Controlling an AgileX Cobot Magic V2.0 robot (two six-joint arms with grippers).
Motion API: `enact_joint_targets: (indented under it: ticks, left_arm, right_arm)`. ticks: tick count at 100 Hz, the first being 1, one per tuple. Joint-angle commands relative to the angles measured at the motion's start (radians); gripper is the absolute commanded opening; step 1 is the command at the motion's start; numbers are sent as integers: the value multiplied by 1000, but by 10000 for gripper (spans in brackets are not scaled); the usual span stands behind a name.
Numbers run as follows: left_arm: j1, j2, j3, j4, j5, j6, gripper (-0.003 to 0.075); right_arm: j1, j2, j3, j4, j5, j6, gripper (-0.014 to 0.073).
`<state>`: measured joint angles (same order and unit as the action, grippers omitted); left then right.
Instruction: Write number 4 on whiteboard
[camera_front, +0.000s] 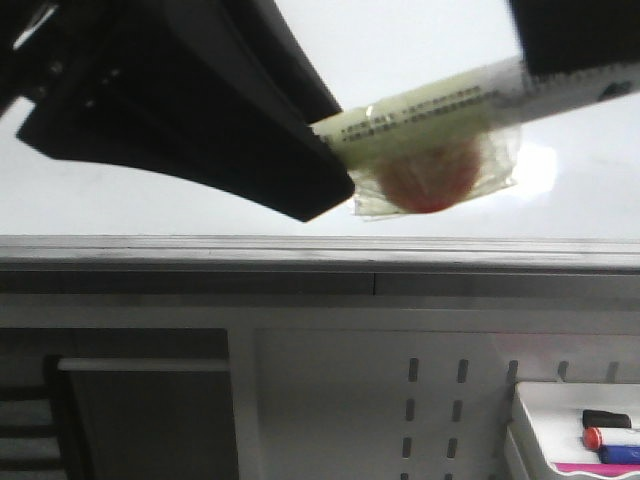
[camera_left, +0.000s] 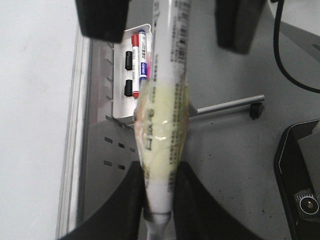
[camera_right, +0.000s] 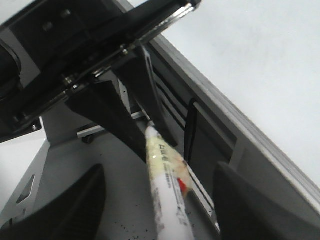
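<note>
The whiteboard (camera_front: 100, 200) fills the upper front view, with a grey edge rail (camera_front: 300, 250); no number 4 strokes show on it. My left gripper (camera_front: 330, 150) is shut on the end of a white stick with a yellowish wrapper around something red, held in front of the board. In the left wrist view the fingers (camera_left: 125, 205) clamp the stick (camera_left: 162, 115). My right gripper (camera_right: 160, 210) is open; its fingers straddle the stick's other end (camera_right: 167, 185) with gaps on both sides. The board also shows in the right wrist view (camera_right: 260, 65).
A small white tray (camera_front: 530, 420) with red, blue and black markers hangs on the perforated grey panel (camera_front: 350, 400) below the board at the right; it also shows in the left wrist view (camera_left: 120, 107). A black cable (camera_left: 290, 65) lies on the grey floor.
</note>
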<state>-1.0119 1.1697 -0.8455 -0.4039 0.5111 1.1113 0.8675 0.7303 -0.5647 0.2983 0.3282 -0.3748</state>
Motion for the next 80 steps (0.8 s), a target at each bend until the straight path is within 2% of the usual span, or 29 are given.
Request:
enact_joint_targets:
  ticks: [1,17,35,45,67,80]
  left_arm:
    - [-7,-23,-33,-17,-70,-2,-20]
    - [-7,-23,-33,-19,-70,-2,-20]
    - [-7,-23,-33,-19,-70,-2,-20]
    - [-7,-23,-33,-19,-72,-2,-20]
    - [-7,-23,-33,-21,-74,-2,-20]
    - [-7,-23,-33,-21,-82,-2,-20]
  right_arm:
    - [19,49,-52,9,-73,-13,416]
    - [31,116,-54,1,-78,-13,415]
    - [31,128,-54,1,-152,-13,396]
    - [31,128,-54,1,-148,-13,288]
    - [31,131,-54,-14,-132,-13,-74]
    - [31,131,-54,-24,-118,-13,-66]
